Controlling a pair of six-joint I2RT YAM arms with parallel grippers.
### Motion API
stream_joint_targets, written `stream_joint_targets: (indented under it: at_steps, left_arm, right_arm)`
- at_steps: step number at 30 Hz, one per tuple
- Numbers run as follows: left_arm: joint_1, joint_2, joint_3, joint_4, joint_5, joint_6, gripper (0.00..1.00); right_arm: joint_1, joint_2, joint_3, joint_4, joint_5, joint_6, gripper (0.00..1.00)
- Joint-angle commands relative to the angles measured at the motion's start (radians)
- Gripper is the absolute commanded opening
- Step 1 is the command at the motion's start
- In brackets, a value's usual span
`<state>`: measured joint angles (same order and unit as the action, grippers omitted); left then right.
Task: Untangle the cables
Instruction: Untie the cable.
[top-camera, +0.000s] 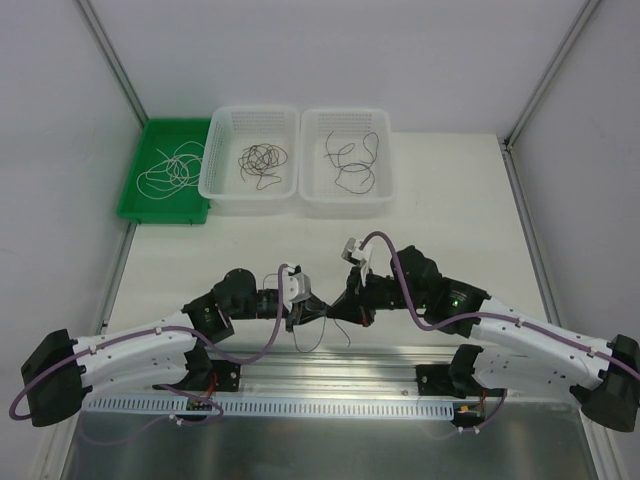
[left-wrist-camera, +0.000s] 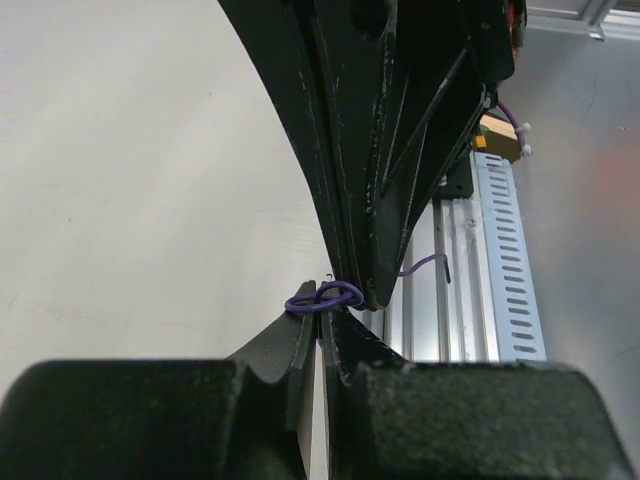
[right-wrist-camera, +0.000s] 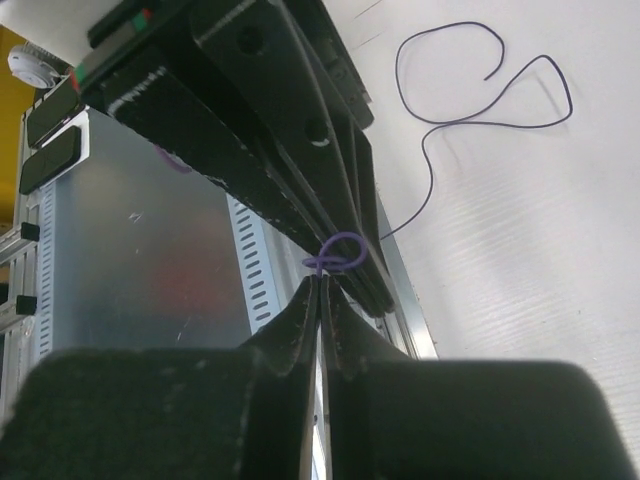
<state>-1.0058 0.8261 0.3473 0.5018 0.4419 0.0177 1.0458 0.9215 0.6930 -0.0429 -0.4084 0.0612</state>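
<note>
Baskets first, top view: 2 white ones, left basket (top-camera: 214, 175) and right basket (top-camera: 384, 190), each with dark cables (top-camera: 262, 160) curled inside. Green tray (top-camera: 165, 212) beside them holds a whitish cable (top-camera: 170, 172). Left gripper (top-camera: 300, 310) and right gripper (top-camera: 335, 312) meet tip to tip over the table (top-camera: 450, 200).

Left wrist: left gripper clenched on a knotted purple cable (left-wrist-camera: 325, 295).

Right wrist: right gripper pinched tight on that same knot, and the cable's tail (right-wrist-camera: 480, 90) loops across the table.

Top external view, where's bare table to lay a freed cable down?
Bare table runs between the white baskets and the arms, and right of the right basket to the table's edge. Crowded: near-edge centre, where left gripper and right gripper pinch a cable.
</note>
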Motion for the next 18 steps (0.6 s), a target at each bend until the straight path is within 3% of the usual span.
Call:
stream_joint_targets:
  at_steps: [1, 12, 18]
  left_arm:
    - [0.009, 0.04, 0.068, -0.026, 0.112, 0.028, 0.0]
    - [0.009, 0.064, 0.088, -0.06, 0.205, 0.034, 0.0]
    - [0.009, 0.068, 0.082, -0.04, 0.118, 0.004, 0.0]
  right_arm:
    - [0.005, -0.004, 0.054, 0.018, -0.033, -0.05, 0.01]
    - [0.003, -0.021, 0.04, 0.034, 0.077, -0.043, 0.02]
    - [0.005, -0.009, 0.034, 0.038, 0.083, -0.02, 0.25]
